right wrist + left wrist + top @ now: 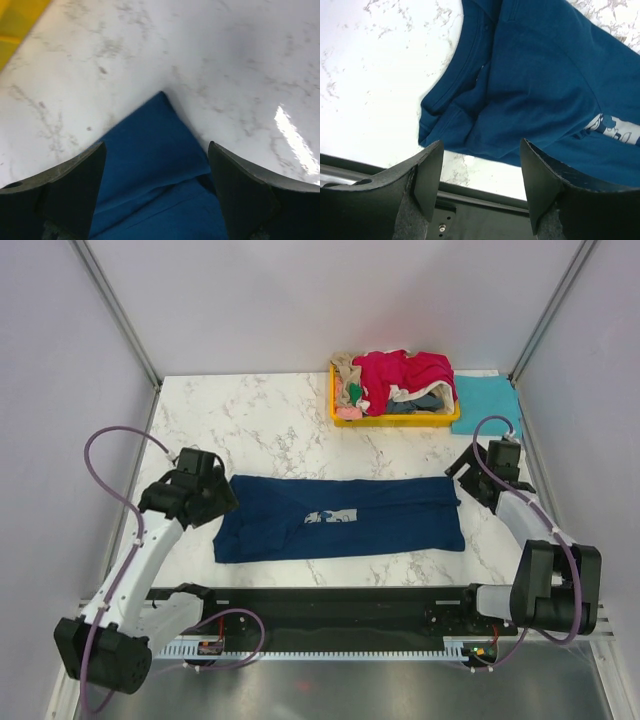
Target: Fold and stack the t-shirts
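Navy cloth fills much of both wrist views: the navy tee (340, 518) lies flat in the middle of the worktop (270, 425), folded into a long band, its pale print (332, 516) only partly showing and cut off at the left wrist view's edge. The left jaws stand apart, holding nothing, over the collar (452, 70) end, well back from the worktop's front edge; the right jaws, likewise apart and empty, hang over the corner (159, 107) at the opposite end. The top view shows the yellow tray (395, 421) at the far edge, heaped with a crimson-pink tee (405, 370), a beige tee (347, 370) and others half buried, and the teal tee (486, 398) lying flat just beside it. A strip of bare marble separates tray from navy tee.
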`<action>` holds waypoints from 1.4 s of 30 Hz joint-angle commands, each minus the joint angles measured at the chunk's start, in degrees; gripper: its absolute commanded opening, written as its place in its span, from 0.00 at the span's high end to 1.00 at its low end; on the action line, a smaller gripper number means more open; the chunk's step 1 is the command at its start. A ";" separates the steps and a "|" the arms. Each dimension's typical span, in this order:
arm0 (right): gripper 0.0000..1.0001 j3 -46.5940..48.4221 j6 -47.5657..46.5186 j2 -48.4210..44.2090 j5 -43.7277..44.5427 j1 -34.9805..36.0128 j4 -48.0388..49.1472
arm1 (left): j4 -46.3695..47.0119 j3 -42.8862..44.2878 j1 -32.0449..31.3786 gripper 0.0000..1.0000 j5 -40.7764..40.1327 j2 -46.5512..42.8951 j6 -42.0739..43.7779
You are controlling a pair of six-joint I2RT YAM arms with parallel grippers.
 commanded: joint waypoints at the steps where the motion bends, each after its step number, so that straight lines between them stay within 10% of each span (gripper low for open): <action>1: 0.09 4.74 -1.16 -3.35 0.07 4.80 1.76 | 7.54 1.37 0.23 0.32 0.39 5.56 0.15; 23: 0.26 -4.91 3.92 9.40 -4.40 22.64 8.88 | 31.03 3.46 2.07 0.39 2.34 42.03 -8.29; 29: 0.26 -14.32 23.99 2.90 -1.77 43.15 13.97 | 29.89 21.63 5.24 0.41 2.85 59.43 -9.61; 33: 0.22 -6.82 29.07 -1.76 8.58 61.92 6.91 | 22.79 52.56 5.07 0.43 9.94 74.36 -7.61; 38: 0.16 7.44 24.07 -4.31 14.85 67.31 -6.58 | 11.17 91.32 2.78 0.35 23.49 90.83 1.80; 42: 0.12 13.43 15.48 -4.85 19.94 67.31 -8.17 | 13.09 90.95 2.52 0.15 29.49 82.42 5.77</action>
